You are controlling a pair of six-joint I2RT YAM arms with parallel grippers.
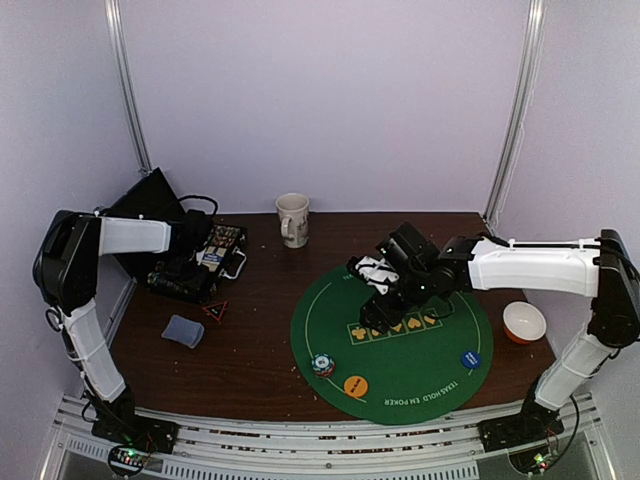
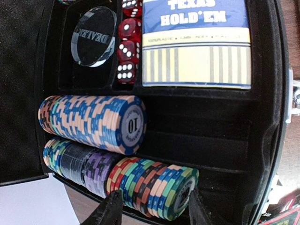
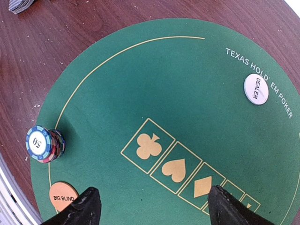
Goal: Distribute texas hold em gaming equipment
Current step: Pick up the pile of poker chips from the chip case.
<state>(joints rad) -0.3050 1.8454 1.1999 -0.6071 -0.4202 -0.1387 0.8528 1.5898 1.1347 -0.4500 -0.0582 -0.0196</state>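
Poker chips [image 2: 140, 180] lie as a sideways roll in the case [image 2: 211, 140], on the worktop's [image 1: 250, 340] left side, straddled end to end by the left end effector's [image 2: 153, 196] half-parted jaws; grip unclear. Right end effector [image 3: 152, 190] gapes empty over the distant mat [image 3: 187, 79].

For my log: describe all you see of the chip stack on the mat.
The chip stack is an upright column of striped, plastic-looking chips. The top chip is blue with white edge marks and a white centre bearing a number; red and dark chips below. It stands on the green mat near its edge, clear of the orange Big Blind disc.
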